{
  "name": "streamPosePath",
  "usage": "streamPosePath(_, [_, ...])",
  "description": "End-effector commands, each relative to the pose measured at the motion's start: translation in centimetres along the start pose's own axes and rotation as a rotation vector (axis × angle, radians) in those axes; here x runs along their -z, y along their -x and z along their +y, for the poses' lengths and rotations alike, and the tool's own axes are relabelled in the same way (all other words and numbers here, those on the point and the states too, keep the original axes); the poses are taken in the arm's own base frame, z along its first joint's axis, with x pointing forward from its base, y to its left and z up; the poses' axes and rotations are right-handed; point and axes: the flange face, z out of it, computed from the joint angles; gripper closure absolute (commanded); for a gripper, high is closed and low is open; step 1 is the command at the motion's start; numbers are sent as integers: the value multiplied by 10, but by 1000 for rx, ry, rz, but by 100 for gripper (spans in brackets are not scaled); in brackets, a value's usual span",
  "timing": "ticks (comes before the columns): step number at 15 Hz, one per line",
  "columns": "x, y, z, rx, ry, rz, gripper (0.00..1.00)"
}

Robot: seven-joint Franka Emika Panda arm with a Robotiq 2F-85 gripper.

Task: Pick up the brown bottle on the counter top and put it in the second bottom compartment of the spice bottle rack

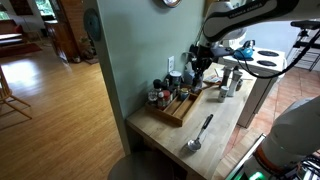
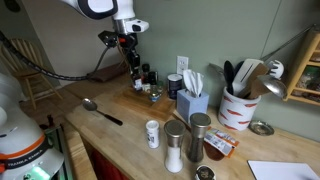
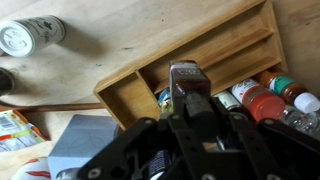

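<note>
Wrist view, fingers point(image 3: 176, 102) clamping brown bottle point(image 3: 185, 73)

The arm point(image 2: 108, 10) is glossy white with dark joints and looping black cables point(image 2: 45, 68); its jaws are black.
</note>
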Motion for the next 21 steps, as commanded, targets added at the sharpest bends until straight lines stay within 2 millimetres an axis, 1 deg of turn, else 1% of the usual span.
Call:
streamPosePath(1, [0,12,-30,115,-29,47,92])
streamPosePath(2, [-1,9,-35,127,-36,77,92])
streamPosePath(3, [-2,2,-28,87,-11,28,69])
streamPosePath(5, [-3,2,-37,110,-18,48,69])
streamPosePath(9, [-3,2,-37,116,-19,50,69])
streamPosePath(10, [-7,-2,-45,144,-41,41,92])
streamPosePath(13, [-22,-13,-66,228,-8,14,92])
streamPosePath(15, [-35,-20,-76,271,6,-10,92])
streamPosePath(18, [-51,-29,-87,315,35,-40,92])
streamPosePath(21, [-63,-40,-88,329,70,-52,92])
